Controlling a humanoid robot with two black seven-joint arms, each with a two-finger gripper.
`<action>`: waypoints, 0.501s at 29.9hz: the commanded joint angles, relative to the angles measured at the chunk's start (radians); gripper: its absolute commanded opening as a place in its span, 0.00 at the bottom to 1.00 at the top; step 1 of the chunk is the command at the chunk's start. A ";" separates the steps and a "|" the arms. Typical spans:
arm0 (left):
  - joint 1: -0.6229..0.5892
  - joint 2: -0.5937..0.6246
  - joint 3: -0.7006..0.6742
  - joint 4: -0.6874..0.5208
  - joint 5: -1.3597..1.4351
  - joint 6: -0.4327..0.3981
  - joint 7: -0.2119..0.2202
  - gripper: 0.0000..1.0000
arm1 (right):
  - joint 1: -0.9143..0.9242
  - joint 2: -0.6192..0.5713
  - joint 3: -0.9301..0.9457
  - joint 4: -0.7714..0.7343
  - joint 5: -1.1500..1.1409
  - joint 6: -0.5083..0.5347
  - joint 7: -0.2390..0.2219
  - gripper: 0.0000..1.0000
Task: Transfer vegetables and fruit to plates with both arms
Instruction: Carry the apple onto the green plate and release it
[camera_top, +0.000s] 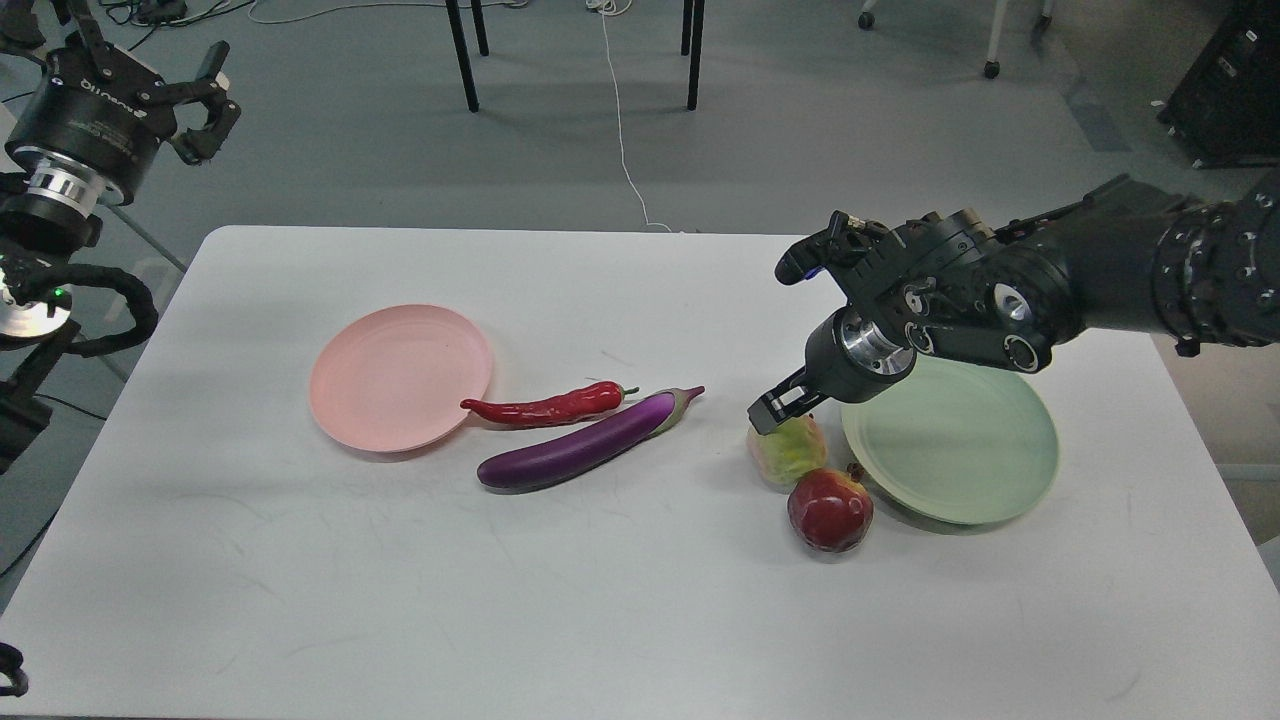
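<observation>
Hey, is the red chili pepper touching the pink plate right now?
Touching. The head view shows the chili pepper with its pointed tip overlapping the pink plate's right rim, no gap visible.

Left arm (60, 190) — raised at the left edge of the head view, silver wrist ring visible, forearm pointing up and to the right. Left gripper (200, 100) at its far end, fingers spread apart, nothing between them

Right arm (1130, 270) — enters from the right edge, extended leftward, wrist bent downward. Right gripper (785, 405) points down and left; its fingers appear dark and close together, so their spacing cannot be determined
</observation>
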 joint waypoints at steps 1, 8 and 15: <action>0.002 0.011 -0.002 0.000 0.000 0.000 -0.001 0.98 | 0.003 0.000 -0.002 0.000 -0.009 0.000 0.000 0.38; -0.005 0.013 -0.002 0.000 0.000 0.000 -0.001 0.98 | 0.025 -0.011 0.000 0.002 -0.013 0.000 -0.004 0.24; -0.015 0.014 -0.002 0.000 0.000 0.000 0.000 0.98 | 0.098 -0.095 0.023 0.009 -0.006 0.002 -0.004 0.24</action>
